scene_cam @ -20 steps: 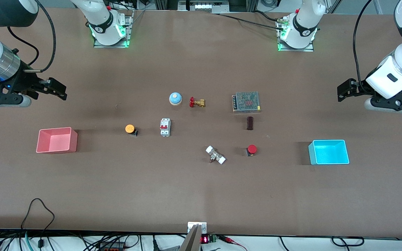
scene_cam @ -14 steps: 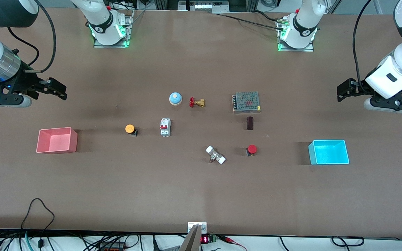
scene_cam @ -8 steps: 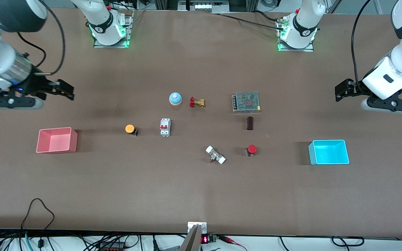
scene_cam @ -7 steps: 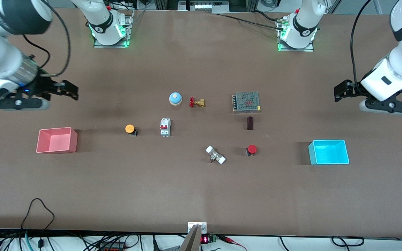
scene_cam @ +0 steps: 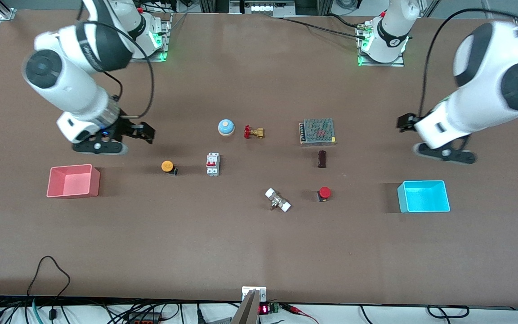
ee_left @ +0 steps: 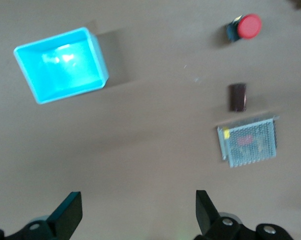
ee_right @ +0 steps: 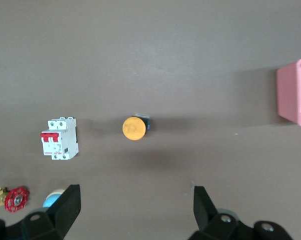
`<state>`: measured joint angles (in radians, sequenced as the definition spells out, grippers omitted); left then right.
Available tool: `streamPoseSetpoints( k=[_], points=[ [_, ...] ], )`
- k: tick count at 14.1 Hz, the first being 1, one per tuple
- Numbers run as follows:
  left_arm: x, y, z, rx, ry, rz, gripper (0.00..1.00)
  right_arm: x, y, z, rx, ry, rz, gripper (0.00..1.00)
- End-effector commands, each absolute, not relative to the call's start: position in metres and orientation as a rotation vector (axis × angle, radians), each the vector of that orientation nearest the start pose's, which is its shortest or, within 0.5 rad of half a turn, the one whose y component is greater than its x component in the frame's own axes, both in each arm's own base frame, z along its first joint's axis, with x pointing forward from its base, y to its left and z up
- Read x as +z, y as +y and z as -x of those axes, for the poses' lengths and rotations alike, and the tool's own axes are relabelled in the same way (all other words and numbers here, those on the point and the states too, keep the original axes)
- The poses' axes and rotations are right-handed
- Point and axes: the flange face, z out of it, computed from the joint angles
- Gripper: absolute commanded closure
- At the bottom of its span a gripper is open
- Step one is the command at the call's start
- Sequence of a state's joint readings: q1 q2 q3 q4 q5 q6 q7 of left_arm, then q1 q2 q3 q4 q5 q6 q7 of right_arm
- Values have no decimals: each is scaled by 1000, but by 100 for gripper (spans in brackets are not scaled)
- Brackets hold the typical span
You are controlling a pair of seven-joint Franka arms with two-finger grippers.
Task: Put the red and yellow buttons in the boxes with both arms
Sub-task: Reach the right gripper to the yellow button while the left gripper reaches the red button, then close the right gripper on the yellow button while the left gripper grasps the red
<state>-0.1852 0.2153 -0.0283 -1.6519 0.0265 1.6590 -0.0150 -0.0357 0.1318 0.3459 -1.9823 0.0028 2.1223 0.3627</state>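
Note:
The orange-yellow button [scene_cam: 167, 166] stands on the table between the pink box [scene_cam: 73, 182] and a white breaker [scene_cam: 212, 164]. The red button [scene_cam: 324, 193] stands toward the cyan box [scene_cam: 424, 198]. Both boxes are empty. My right gripper [scene_cam: 144, 132] is open and empty, in the air over bare table close to the yellow button, which shows ahead of its fingers in the right wrist view [ee_right: 134, 128]. My left gripper [scene_cam: 405, 121] is open and empty over bare table, between the mesh power supply and the cyan box. The left wrist view shows the red button [ee_left: 249, 26] and the cyan box [ee_left: 60, 65].
A blue bell [scene_cam: 226, 127], a red-handled brass valve [scene_cam: 253, 132], a mesh-topped power supply [scene_cam: 317, 131], a dark block [scene_cam: 322, 159] and a white-ended fitting [scene_cam: 278, 200] lie around the table's middle. Cables hang along the edge nearest the camera.
Both arms have swung in from the table's ends toward the middle. The right gripper now hangs near the yellow button, the left near the power supply. Buttons and boxes have not moved.

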Motion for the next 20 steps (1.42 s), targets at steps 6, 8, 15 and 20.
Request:
streamPoseSetpoints(
  k=[6, 8, 15, 20],
  points=[
    [354, -230, -666, 119, 92, 3170, 0, 315, 188, -571, -60, 189, 3013, 0],
    [334, -253, -681, 92, 46, 3172, 0, 301, 188, -574, -64, 195, 3001, 0],
    [247, -312, -679, -88, -251, 3194, 0, 260, 189, -571, -41, 176, 3097, 0],
    [243, -296, -676, -62, -198, 3100, 0, 238, 201, -568, -39, 158, 3108, 0]
  ],
)
